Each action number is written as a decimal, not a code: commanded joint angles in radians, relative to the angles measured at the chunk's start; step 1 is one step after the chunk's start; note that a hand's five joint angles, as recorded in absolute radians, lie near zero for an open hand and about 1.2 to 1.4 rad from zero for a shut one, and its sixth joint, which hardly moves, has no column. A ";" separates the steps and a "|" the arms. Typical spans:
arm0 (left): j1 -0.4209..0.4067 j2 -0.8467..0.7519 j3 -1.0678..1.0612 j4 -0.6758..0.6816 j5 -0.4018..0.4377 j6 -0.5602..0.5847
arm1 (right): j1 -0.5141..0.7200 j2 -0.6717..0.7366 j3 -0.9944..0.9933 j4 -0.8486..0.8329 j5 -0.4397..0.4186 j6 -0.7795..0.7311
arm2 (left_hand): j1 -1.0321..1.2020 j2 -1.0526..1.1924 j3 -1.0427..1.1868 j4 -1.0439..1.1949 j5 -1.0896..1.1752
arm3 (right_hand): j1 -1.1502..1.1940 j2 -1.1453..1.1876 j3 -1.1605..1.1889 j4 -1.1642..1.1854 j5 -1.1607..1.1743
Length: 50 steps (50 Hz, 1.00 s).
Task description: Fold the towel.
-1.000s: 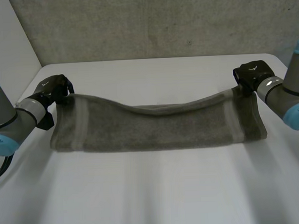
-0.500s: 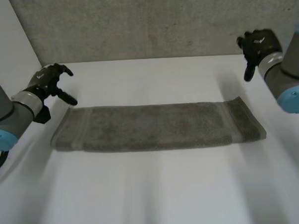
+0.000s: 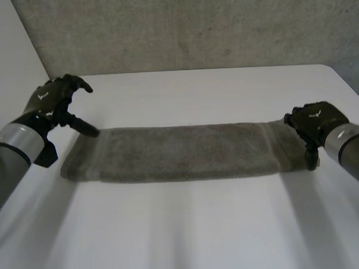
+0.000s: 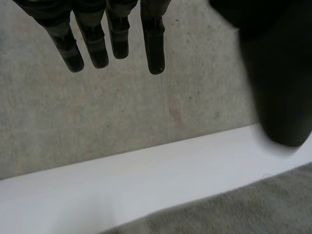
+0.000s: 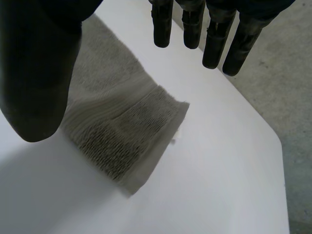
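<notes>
Evidently poised for the next fold, the left hand (image 3: 53, 101) and right hand (image 3: 315, 121) are spread and empty at opposite short ends of the flat towel (image 3: 180, 152).

The left hand (image 3: 51, 99) and right hand (image 3: 316, 119) are finished in matt black, each marked with a small white emblem on its back. Slim, rounded fingers (image 4: 155, 48) and a broader thumb (image 5: 39, 73) are carried on grey forearms (image 3: 17, 140).
</notes>
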 commanded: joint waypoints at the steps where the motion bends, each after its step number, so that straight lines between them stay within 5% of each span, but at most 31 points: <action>1: 0.004 -0.092 -0.069 0.126 -0.004 0.037 | -0.004 0.033 0.131 -0.250 -0.024 0.001 | -0.057 -0.051 -0.056 -0.059 -0.030 | 0.014 -0.008 0.003 -0.010 0.014; 14: 0.019 -0.262 -0.054 0.194 -0.055 0.344 | -0.043 0.185 0.139 -0.358 -0.097 -0.008 | -0.060 -0.054 -0.059 -0.062 -0.033 | 0.176 0.154 0.165 0.152 0.176; 29: 0.019 -0.344 -0.014 0.231 -0.062 0.361 | -0.061 0.202 0.132 -0.361 -0.099 -0.005 | -0.054 -0.048 -0.053 -0.056 -0.028 | 0.360 0.339 0.350 0.337 0.361; 33: 0.019 -0.348 -0.013 0.231 -0.062 0.361 | -0.061 0.211 0.130 -0.361 -0.100 -0.005 | -0.054 -0.048 -0.053 -0.056 -0.028 | 0.472 0.450 0.462 0.449 0.473; 43: 0.019 -0.348 -0.019 0.226 -0.064 0.361 | -0.063 0.208 0.139 -0.384 -0.131 -0.004 | -0.054 -0.048 -0.053 -0.056 -0.028 | 1.163 1.141 1.153 1.140 1.164; 50: 0.018 -0.321 -0.033 0.219 -0.099 0.358 | -0.090 0.190 0.148 -0.382 -0.137 -0.004 | -0.066 -0.059 -0.065 -0.068 -0.039 | 1.164 1.142 1.154 1.141 1.165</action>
